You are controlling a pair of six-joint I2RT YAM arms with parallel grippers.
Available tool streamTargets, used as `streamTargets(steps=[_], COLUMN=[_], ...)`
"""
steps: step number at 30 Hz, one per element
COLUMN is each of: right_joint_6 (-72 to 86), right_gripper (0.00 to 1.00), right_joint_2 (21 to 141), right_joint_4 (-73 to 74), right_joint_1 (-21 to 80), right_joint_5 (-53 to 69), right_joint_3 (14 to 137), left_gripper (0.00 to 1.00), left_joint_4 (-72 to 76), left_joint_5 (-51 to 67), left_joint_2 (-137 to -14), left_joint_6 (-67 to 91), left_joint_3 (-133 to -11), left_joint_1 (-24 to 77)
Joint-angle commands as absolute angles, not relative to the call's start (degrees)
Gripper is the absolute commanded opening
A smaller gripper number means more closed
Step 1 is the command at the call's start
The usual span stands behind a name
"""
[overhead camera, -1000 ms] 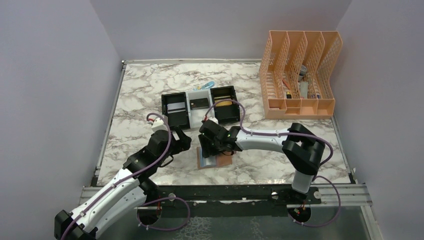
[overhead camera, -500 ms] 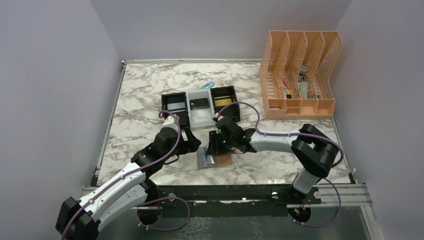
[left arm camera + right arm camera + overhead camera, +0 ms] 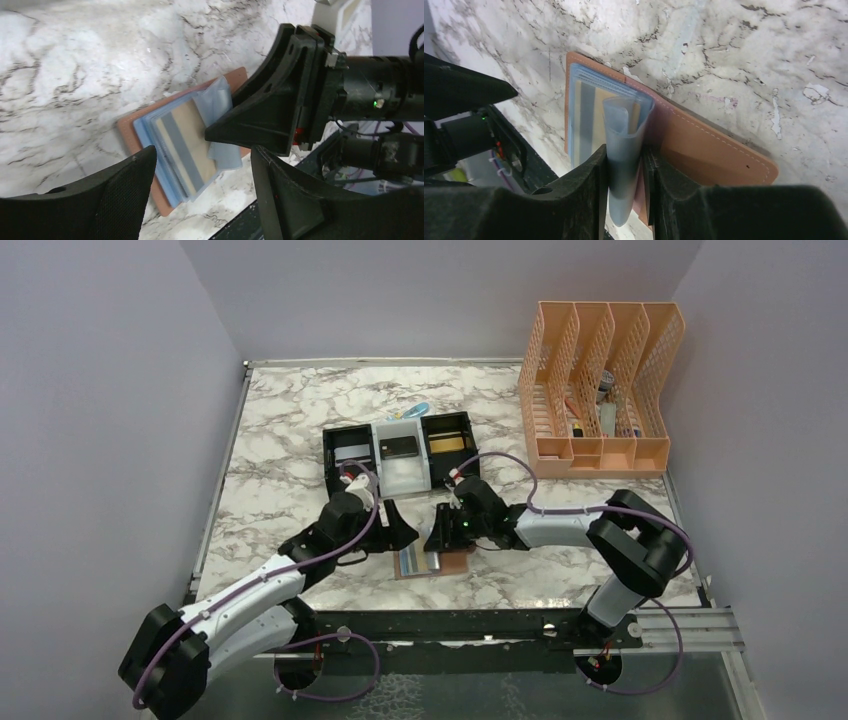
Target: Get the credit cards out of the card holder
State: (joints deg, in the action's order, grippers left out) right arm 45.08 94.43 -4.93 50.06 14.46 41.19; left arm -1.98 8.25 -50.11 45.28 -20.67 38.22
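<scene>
The tan leather card holder [image 3: 455, 563] lies open on the marble near the front edge. Its pale blue-grey pockets [image 3: 150, 137] face up with a gold-tan card with a grey stripe [image 3: 182, 142] still inside. My right gripper [image 3: 437, 538] is shut on a curled pale blue pocket flap [image 3: 624, 150] and holds it up off the leather [image 3: 709, 150]. My left gripper [image 3: 204, 152] is open and empty, hovering just above the pockets, left of the right gripper [image 3: 260, 115]. In the top view my left gripper [image 3: 400, 532] is close beside the right one.
A black-and-white three-compartment tray [image 3: 400, 480] stands behind the grippers, holding a silvery card [image 3: 350, 453], a dark card [image 3: 400, 446] and a gold card [image 3: 447, 444]. A peach file organizer [image 3: 600, 390] stands at the back right. A small blue item [image 3: 415, 411] lies behind the tray.
My left arm has swung right and forward to the card holder. My right gripper has shifted right, now holding the pocket flap at the holder's middle.
</scene>
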Motion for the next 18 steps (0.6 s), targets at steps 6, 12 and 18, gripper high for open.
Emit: streamTargets(steps=[6, 12, 18], right_joint_6=[52.2, 54.0, 55.3], right_gripper=[0.32, 0.38, 0.41], right_joint_2=[93.6, 93.8, 93.5], right_joint_4=[-16.6, -17.2, -18.6], right_joint_1=[46.3, 45.6, 44.5], right_joint_5=[20.8, 20.2, 22.1], right_joint_3=[33.9, 32.5, 31.6], left_gripper=[0.71, 0.71, 0.72], left_joint_4=[13.6, 16.3, 19.9], left_joint_5=[22.2, 23.9, 24.8], left_joint_2=[-61.7, -67.1, -69.5], left_joint_6=[44.7, 43.9, 44.0], left_joint_3=[-20.5, -21.0, -19.6], left_joint_1=[38.1, 39.4, 40.4])
